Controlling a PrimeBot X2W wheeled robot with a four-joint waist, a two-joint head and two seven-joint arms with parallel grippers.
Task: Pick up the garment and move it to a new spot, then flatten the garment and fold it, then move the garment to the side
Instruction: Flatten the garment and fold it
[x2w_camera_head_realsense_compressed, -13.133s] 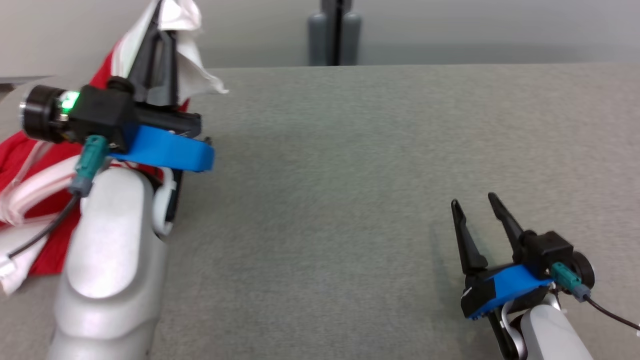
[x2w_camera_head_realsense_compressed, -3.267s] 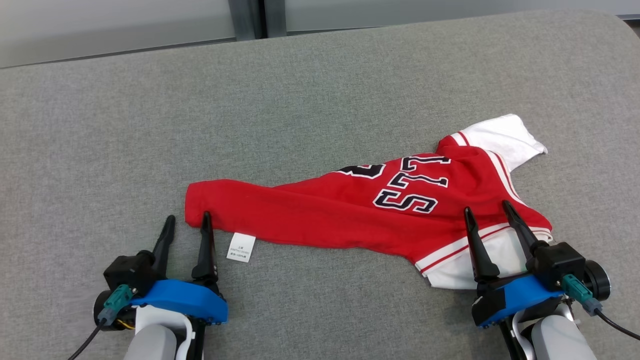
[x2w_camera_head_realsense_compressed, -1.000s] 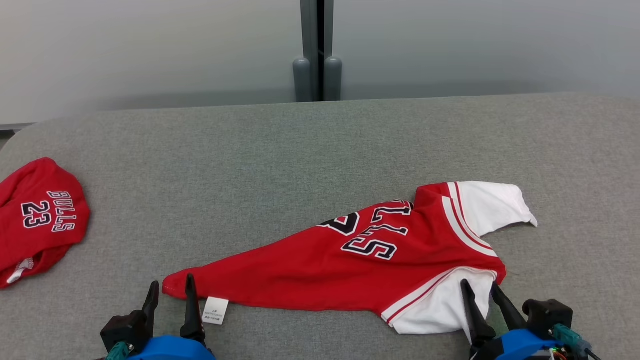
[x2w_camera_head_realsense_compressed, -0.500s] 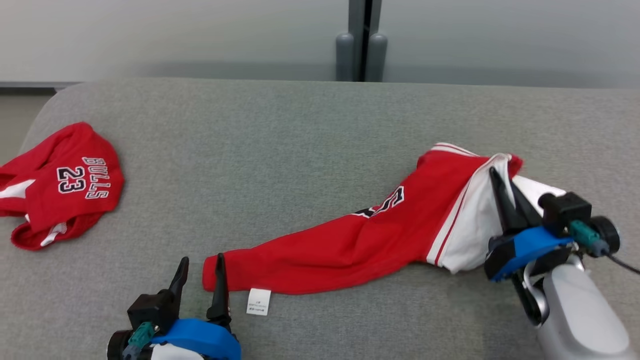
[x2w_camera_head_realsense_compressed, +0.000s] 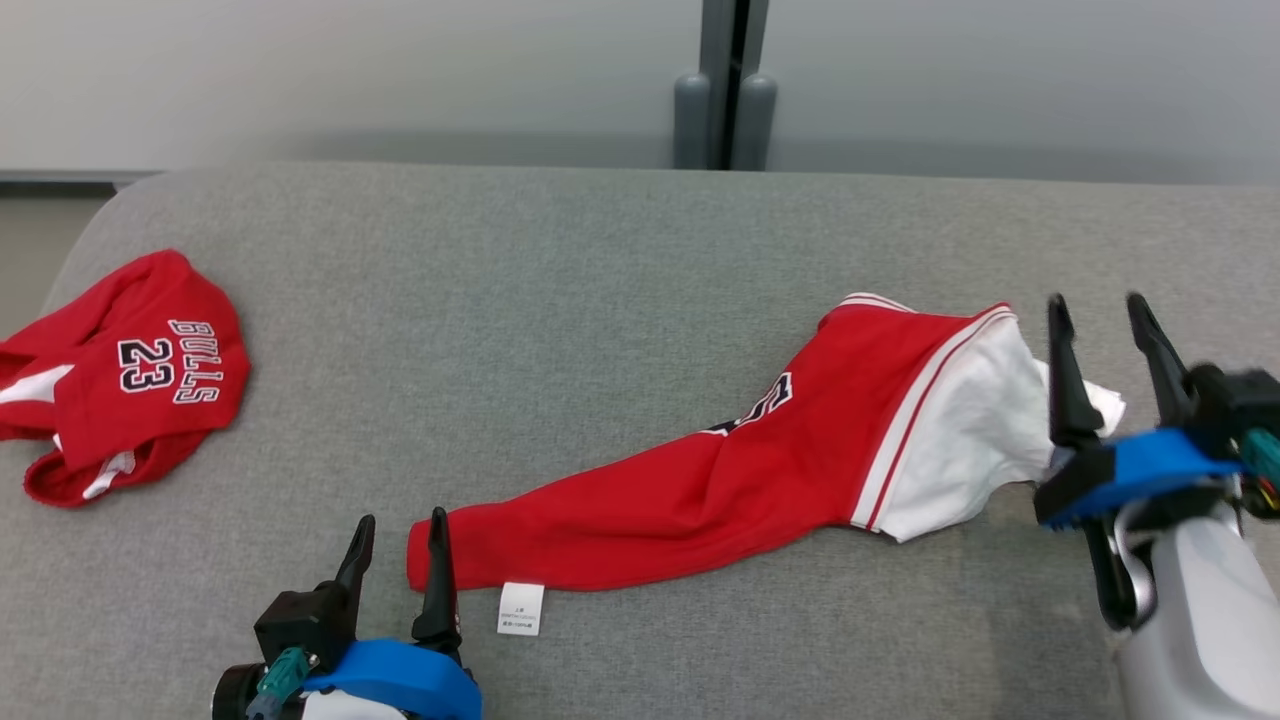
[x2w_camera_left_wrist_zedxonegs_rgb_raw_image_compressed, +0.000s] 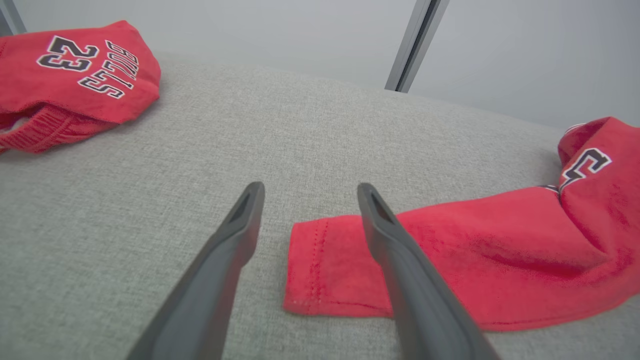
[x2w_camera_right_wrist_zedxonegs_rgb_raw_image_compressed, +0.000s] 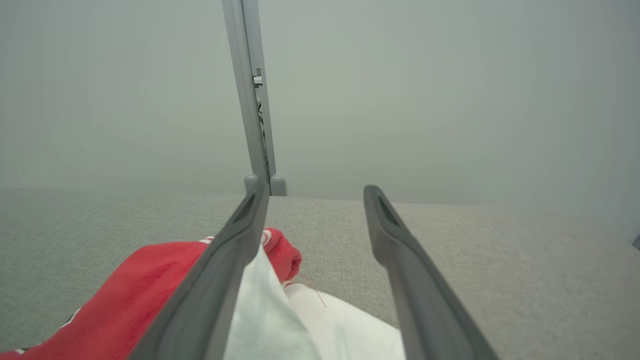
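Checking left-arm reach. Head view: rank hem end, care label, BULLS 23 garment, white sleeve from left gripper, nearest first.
1. hem end, at the left gripper, by its right finger.
2. care label, just right of it.
3. BULLS 23 garment, far left.
4. white sleeve, far right.

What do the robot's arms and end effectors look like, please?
The left end effector and right end effector each have two long, tapering dark grey fingers, a bright blue bracket and a teal cable connector. The right forearm is glossy pale grey.
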